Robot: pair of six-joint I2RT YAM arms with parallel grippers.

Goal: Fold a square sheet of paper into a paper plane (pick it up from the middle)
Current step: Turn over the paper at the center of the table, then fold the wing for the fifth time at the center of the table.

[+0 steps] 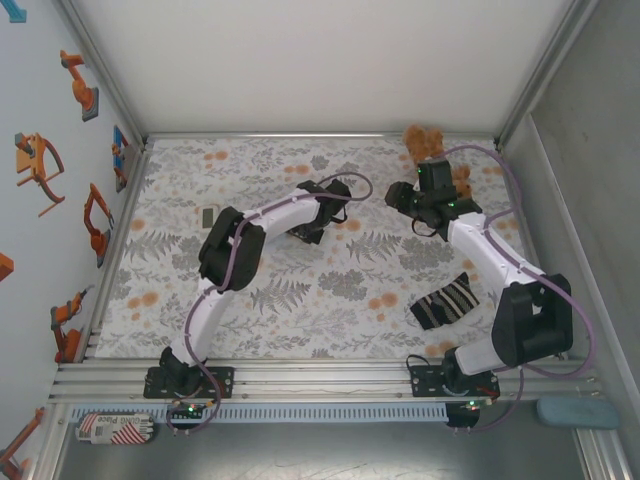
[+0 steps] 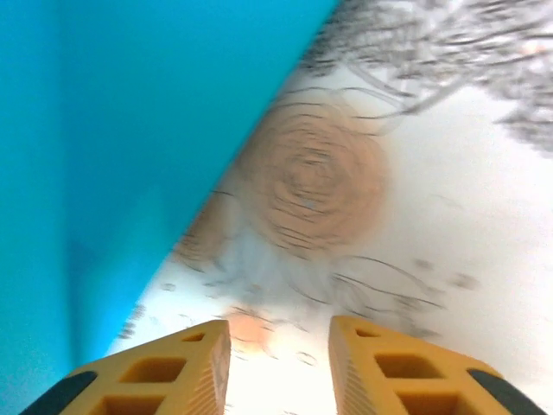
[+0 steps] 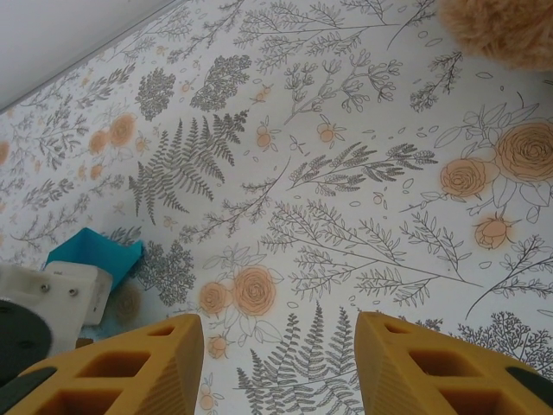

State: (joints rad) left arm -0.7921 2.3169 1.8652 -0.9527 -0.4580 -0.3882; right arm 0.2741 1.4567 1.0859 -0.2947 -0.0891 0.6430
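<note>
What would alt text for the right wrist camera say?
The robot's right hand, its two yellow fingers apart and empty, hovers over a flowery tablecloth. Blue paper lies at left; a fuzzy brown toy peeks in top right.

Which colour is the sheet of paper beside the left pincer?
The paper is bright cyan-blue, best seen in the left wrist view.

- No word, number or brand can be read for certain in any view.
- A small red-and-white striped label (image 1: 113,428) lies on the metal ledge at the near edge of the desk, well back from the left end effector (image 1: 312,226) and to its left. Its dark print is too small to read.
- Orange stickers (image 1: 38,165) on the wall, left of that end effector, show robot-arm drawings.
</note>
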